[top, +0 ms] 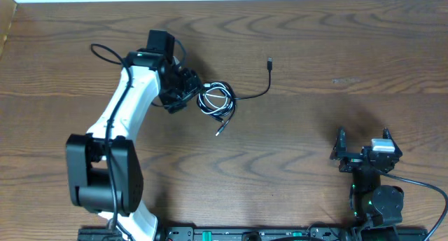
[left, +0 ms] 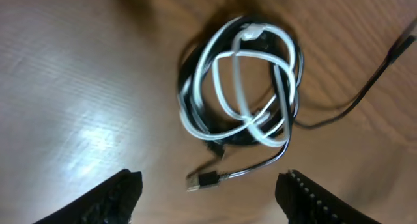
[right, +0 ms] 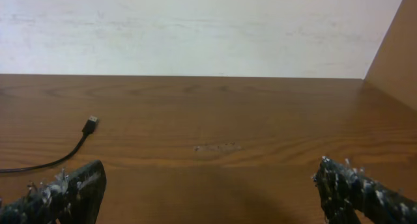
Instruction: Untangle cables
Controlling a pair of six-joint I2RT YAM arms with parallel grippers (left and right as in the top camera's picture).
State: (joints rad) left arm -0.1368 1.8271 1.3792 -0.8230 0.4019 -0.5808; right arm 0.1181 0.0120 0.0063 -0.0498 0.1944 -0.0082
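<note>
Overhead: I see the cables (top: 217, 101) bunched on the table's (top: 315, 59) left half, just beside my left gripper (top: 187, 94). Left wrist: the white cord (left: 236, 81) loops through the black ones (left: 352, 103), and the jaws are spread and empty. Right wrist: the right gripper (right: 208, 185) is spread wide and holds nothing, with a black plug (right: 90, 125) ahead.

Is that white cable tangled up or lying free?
Tangled: the white cable is coiled and crossed through the black cables in one bundle on the table.

Overhead top-down; left wrist close over cables (top: 217, 99), shared; right wrist low.
</note>
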